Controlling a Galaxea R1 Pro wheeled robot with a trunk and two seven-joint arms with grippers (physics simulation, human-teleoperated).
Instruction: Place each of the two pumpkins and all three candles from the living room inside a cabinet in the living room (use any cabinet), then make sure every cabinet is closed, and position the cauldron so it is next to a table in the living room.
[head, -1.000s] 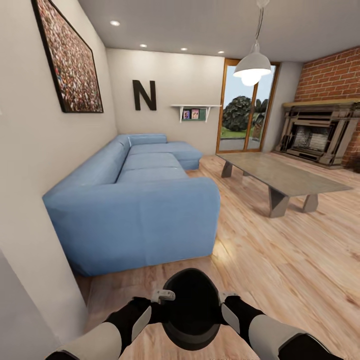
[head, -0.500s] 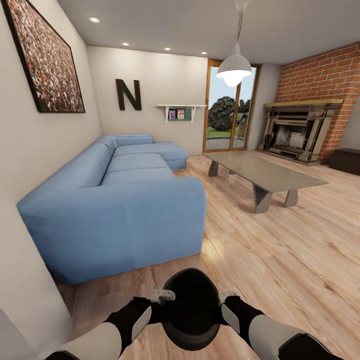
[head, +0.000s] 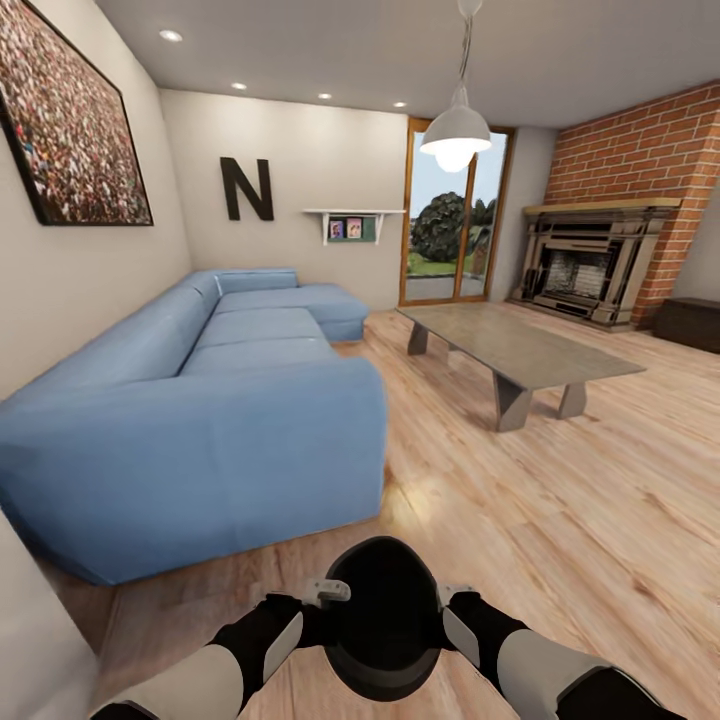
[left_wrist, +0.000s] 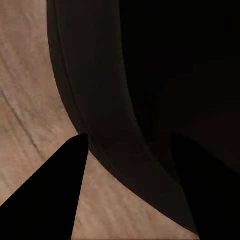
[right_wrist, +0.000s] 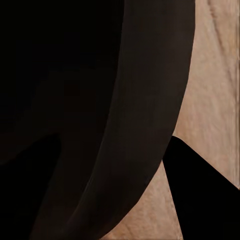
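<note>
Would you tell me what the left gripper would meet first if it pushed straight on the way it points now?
Most likely the cauldron: in its wrist view the left gripper straddles the black rim, one finger outside over the wood floor, one inside, so the wall lies immediately ahead.

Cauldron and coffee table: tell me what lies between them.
In the head view, bare wood plank floor lies between the cauldron, held between both grippers, and the table. The blue sofa stands off to the left of that stretch.

Cauldron (head: 383, 610) bottom behind forearms
</note>
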